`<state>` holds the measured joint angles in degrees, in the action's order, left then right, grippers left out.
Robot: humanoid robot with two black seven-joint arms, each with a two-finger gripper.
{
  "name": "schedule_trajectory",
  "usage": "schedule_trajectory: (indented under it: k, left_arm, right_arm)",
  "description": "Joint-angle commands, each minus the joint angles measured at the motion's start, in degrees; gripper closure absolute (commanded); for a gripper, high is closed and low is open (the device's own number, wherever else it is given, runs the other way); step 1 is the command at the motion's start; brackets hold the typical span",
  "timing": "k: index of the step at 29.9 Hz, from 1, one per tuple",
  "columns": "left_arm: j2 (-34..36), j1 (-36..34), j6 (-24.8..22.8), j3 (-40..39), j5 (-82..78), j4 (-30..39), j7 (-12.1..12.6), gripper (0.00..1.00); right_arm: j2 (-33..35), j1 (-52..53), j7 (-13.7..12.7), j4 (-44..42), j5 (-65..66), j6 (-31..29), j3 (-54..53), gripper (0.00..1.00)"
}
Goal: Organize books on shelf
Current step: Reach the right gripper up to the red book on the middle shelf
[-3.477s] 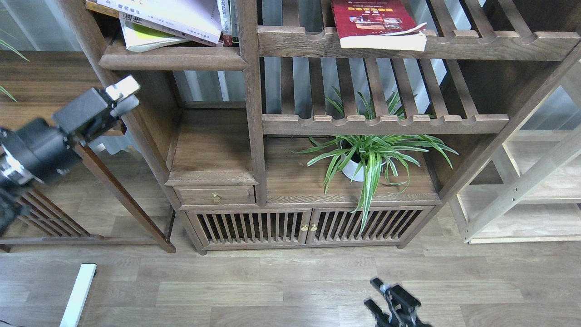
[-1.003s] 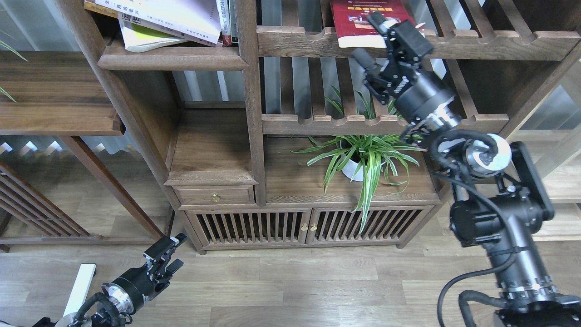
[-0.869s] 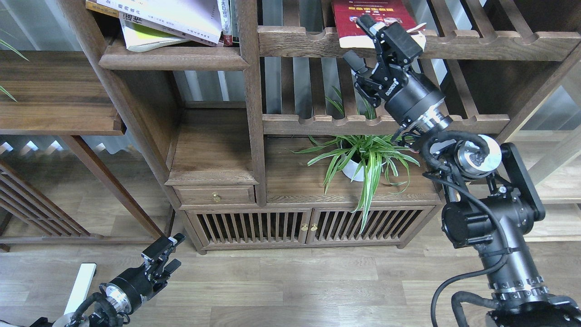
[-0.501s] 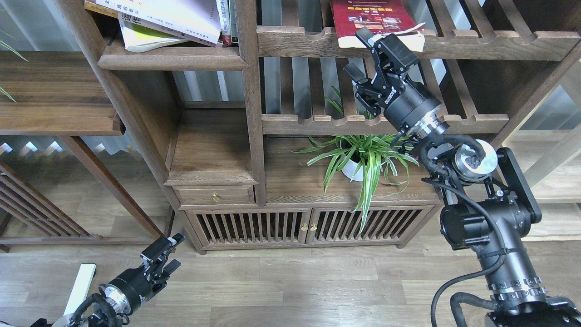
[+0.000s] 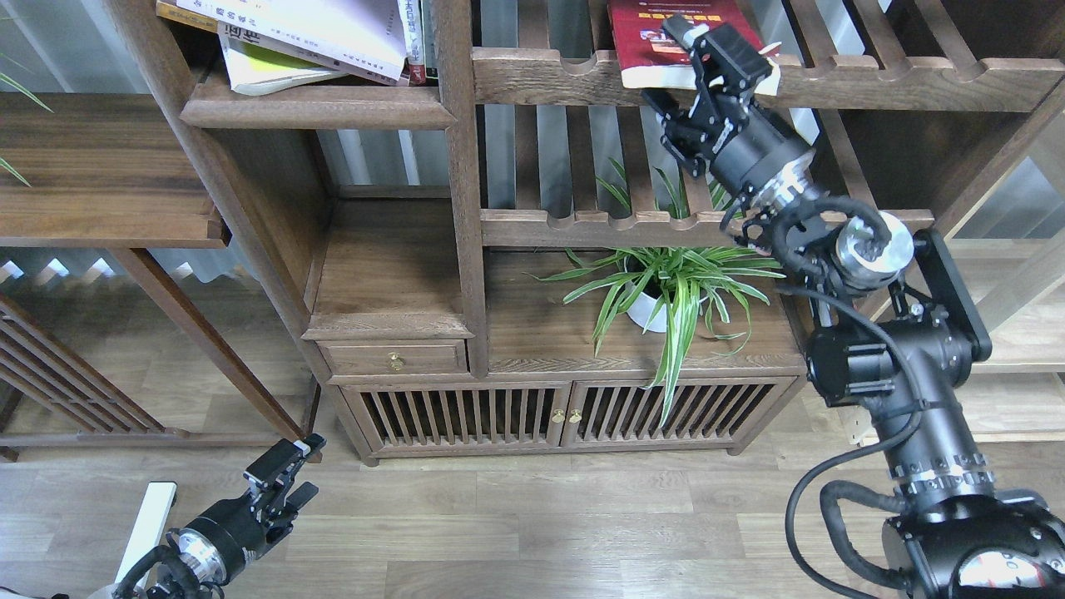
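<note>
The red book (image 5: 645, 33) lies flat on the top slatted rack, its white page edge hanging over the front rail. My right gripper (image 5: 667, 65) is at that front edge, open, with one finger over the red cover and the other below the rail. On the shelf (image 5: 316, 110) in the narrow left bay, the pale lavender-white book (image 5: 320, 29) leans over the yellow-green book (image 5: 266, 68). My left gripper (image 5: 287, 476) hangs low over the floor at the lower left, open and holding nothing.
A spider plant in a white pot (image 5: 657, 304) stands on the cabinet top under my right arm. A lower slatted rack (image 5: 632, 225) crosses behind my right wrist. A drawer ledge (image 5: 391, 274), a dark side table (image 5: 100, 191) and a pale wooden rack (image 5: 998, 349) flank the bookcase.
My right gripper has risen from below the top rail up to the red book's front edge. My left gripper has sunk a long way toward the lower left.
</note>
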<state>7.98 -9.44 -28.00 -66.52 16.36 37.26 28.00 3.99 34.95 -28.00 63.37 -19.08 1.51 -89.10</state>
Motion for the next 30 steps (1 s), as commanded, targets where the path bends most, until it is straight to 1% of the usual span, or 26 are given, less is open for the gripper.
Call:
schedule_trajectory:
  k: [1, 5, 7, 8, 10, 14, 18, 20, 22, 23, 27, 30]
  left_arm:
    - [0.0, 0.1, 0.0, -0.1, 0.0, 0.0, 0.0, 0.01]
    - [0.0, 0.3, 0.0, 0.0, 0.0, 0.1, 0.0, 0.01]
    - [-0.1, 0.4, 0.0, 0.0, 0.0, 0.1, 0.0, 0.01]
    - [-0.1, 0.3, 0.0, 0.0, 0.0, 0.1, 0.0, 0.01]
    - [-0.1, 0.3, 0.0, 0.1, 0.0, 0.1, 0.0, 0.01]
    - [-0.1, 0.4, 0.0, 0.1, -0.1, 0.0, 0.0, 0.01]
    - [0.0, 0.3, 0.0, 0.2, -0.1, -0.1, 0.0, 0.01]
    - [0.0, 0.2, 0.0, 0.2, -0.1, -0.1, 0.0, 0.01]
    - [0.0, 0.2, 0.0, 0.2, -0.2, -0.2, 0.0, 0.01]
    - [0.0, 0.2, 0.0, 0.2, -0.2, -0.3, 0.0, 0.01]
    - [0.0, 0.1, 0.0, 0.3, -0.3, -0.3, 0.0, 0.01]
    - [0.0, 0.1, 0.0, 0.3, -0.3, -0.3, 0.0, 0.01]
  right_arm:
    - [0.2, 0.0, 0.0, -0.2, 0.0, 0.1, -1.6, 0.14]
    - [1.2, -0.6, 0.0, -0.3, 0.0, 0.2, -2.7, 0.15]
    - [1.4, -0.9, 0.0, -0.3, 0.1, 0.1, -2.7, 0.19]
    - [1.4, -1.0, 0.0, -0.2, 0.1, 0.0, -2.7, 0.21]
    - [1.4, -1.6, 0.0, -0.1, 0.2, 0.0, -2.8, 0.32]
    - [1.4, -2.1, 0.0, -0.1, 0.3, -0.1, -2.7, 0.47]
    - [1.3, -1.9, 0.0, 0.0, 2.6, 0.1, -2.1, 0.58]
    - [1.4, -1.7, 0.0, 0.1, 3.3, 0.2, -2.2, 0.66]
    - [1.6, -1.7, 0.0, 0.2, 3.5, 0.4, -2.3, 0.7]
    - [1.7, -1.7, 0.0, 0.3, 3.5, 0.4, -2.6, 0.74]
    - [2.9, -2.0, 0.0, 0.3, 3.5, 0.4, -4.0, 0.82]
    - [4.7, -2.3, 0.0, 0.3, 3.5, 0.4, -5.1, 0.84]
